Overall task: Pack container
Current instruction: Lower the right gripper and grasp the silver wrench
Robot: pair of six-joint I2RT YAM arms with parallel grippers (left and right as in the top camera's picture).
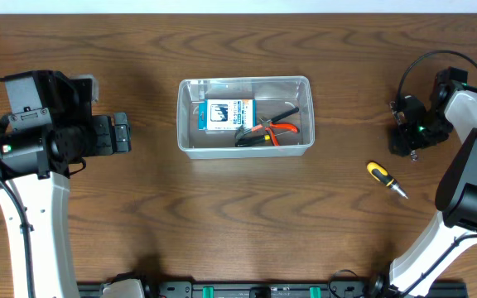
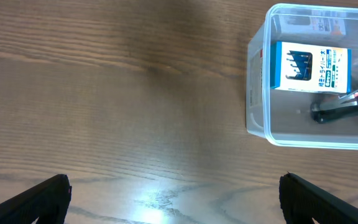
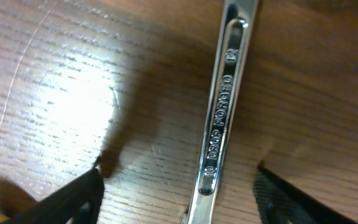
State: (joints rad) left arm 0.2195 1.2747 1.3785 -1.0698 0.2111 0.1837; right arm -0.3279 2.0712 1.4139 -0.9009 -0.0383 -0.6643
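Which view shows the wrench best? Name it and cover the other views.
The right wrist view: the chrome wrench lies close up between the open fingers of the right gripper, its stamped lettering readable. Overhead, the gripper covers it. The left wrist view lacks it.

**Cloudy grey plastic container (image 1: 185,116), open-topped, standing upright near the middle of the bench (image 1: 238,223).**

The tub is rectangular with rounded corners and a projecting rim. Its long side runs left to right in the overhead view. Its walls and floor are cloudy grey, so no wood grain shows through them. It rests flat on its base, untilted. Inside, a white-and-blue printed box (image 1: 224,114) lies flat toward the left half. A pair of pliers (image 1: 263,132) with red-orange and black handles lies just beside the box, toward the right half.
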